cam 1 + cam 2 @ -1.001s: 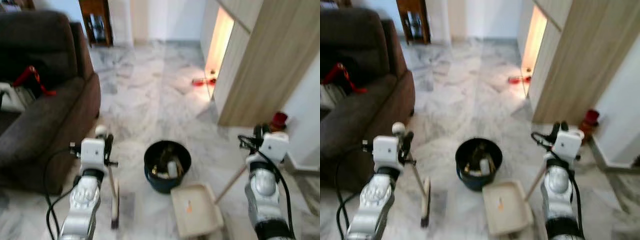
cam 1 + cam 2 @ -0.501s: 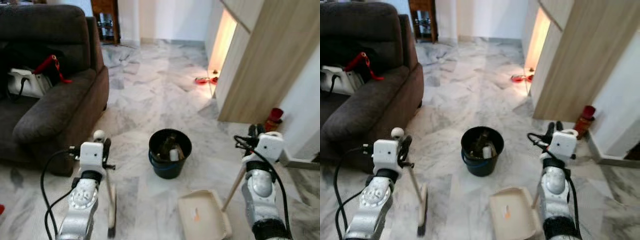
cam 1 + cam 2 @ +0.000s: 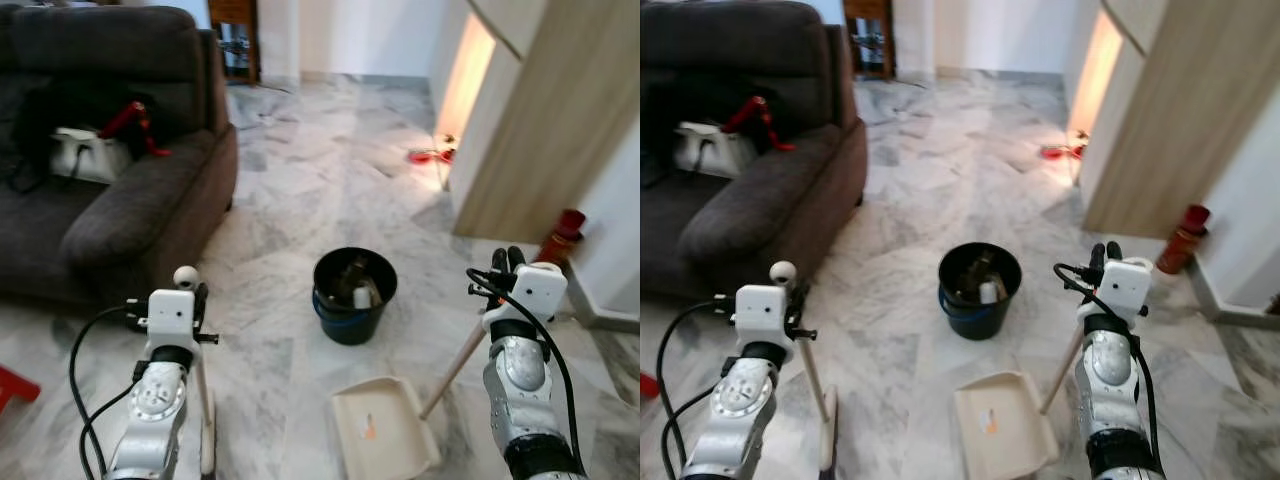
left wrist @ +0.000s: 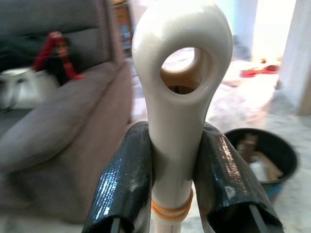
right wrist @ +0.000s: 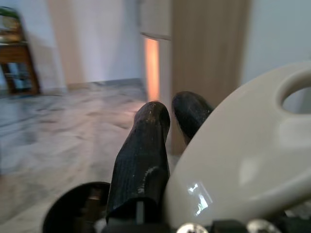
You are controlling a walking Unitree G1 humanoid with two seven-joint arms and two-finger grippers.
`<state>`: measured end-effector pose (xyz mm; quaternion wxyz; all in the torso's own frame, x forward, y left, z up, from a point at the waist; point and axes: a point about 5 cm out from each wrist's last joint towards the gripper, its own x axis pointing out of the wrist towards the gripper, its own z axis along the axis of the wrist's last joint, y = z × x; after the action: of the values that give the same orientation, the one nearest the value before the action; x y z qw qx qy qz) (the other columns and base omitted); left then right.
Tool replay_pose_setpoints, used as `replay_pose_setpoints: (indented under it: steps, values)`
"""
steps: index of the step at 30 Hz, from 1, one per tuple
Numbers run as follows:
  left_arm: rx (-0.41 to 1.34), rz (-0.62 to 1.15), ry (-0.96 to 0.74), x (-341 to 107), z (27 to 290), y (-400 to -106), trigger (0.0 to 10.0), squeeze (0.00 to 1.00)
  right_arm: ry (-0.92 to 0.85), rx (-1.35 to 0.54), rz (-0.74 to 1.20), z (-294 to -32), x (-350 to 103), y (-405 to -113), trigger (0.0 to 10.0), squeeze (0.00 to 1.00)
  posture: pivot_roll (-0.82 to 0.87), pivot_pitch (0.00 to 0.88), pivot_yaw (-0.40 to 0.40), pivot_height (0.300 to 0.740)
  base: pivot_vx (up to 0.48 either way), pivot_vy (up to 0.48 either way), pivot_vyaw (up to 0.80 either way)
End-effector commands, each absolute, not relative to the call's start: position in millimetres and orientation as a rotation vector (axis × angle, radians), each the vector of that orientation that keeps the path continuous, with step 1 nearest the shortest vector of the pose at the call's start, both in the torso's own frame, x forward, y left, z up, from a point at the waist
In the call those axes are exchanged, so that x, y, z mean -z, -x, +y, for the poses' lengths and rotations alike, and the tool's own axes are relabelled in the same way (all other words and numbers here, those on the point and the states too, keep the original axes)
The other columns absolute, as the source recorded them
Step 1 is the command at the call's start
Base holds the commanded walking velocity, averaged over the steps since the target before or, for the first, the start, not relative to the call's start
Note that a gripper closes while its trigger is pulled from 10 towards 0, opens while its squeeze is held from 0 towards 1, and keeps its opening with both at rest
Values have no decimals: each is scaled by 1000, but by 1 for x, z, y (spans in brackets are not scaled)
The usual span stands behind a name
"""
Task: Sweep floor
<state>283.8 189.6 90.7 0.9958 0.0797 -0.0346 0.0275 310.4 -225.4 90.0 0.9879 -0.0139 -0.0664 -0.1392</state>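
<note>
My left gripper (image 4: 170,170) clamps the broom (image 4: 177,102) upright; my right gripper (image 3: 510,262) clamps the dustpan (image 3: 385,435) handle, ready to collect dirt.

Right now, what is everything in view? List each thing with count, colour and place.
Bucket: one, black, on the marble floor ahead, holding rubbish.
Dustpan: one, cream, on the floor this side of the bucket, an orange scrap in it.
Broom: one, cream handle, upright at the left.
Sofa: one, dark brown, far left.
Bag: one, white, on the sofa seat beside a red strap.
Cabinet: one, light wood, at the right.
Red bottle: one, by the cabinet's foot.
Left gripper: shut on the broom handle.
Right gripper: shut on the dustpan's handle.
</note>
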Motion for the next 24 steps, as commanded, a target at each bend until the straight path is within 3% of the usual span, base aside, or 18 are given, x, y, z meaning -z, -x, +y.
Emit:
replay_pose_setpoints:
  steps: [1, 17, 24]
  values:
    - [-34, -142, -159, -104, 185, -290, 10000, 0, 33, 288, -144, -229, -93, -311, 10000, 0, 62, 0, -34, 740, 0, 0, -800]
    - [10, -144, -195, -106, 181, -297, 10000, 0, 27, 320, -115, -232, -86, -308, 10000, 0, 54, 0, -20, 740, 0, 0, -800]
    - [-2, -152, -194, -108, 182, -298, 10000, 0, 33, 333, -103, -232, -84, -308, 10000, 0, 58, 0, -21, 740, 0, -371, -800]
